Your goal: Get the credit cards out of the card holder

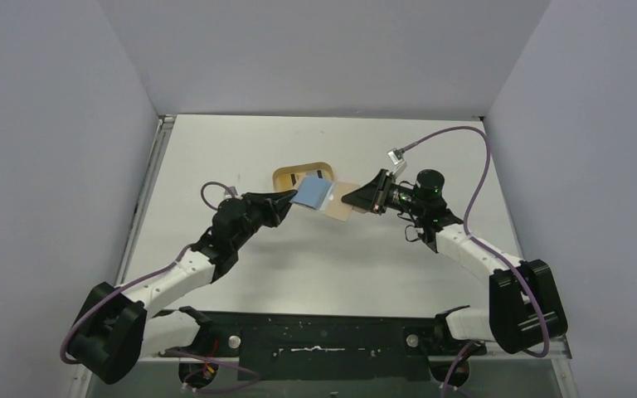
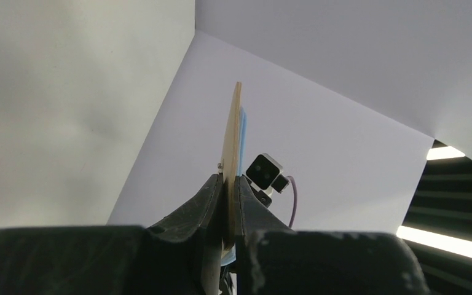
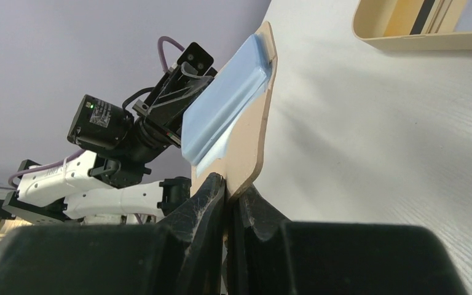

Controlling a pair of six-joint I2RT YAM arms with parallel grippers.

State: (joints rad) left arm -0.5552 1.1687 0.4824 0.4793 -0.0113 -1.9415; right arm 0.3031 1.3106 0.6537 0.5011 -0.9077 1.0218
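Card holder (image 1: pixel 315 193) held aloft: left gripper (image 1: pixel 292 200) pinches the edge nearest it, right gripper (image 1: pixel 357 200) pinches the tan flap. Suggest pulling apart gently, without twisting.

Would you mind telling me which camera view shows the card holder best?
The right wrist view: the card holder is close, its tan flap and light blue panel clear. The top view shows it small; the left wrist, edge-on.

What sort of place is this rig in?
Likely a lab test cell, not a home: white table boxed in by plain walls, left arm and right arm bolted at its near edge, purple cables trailing.
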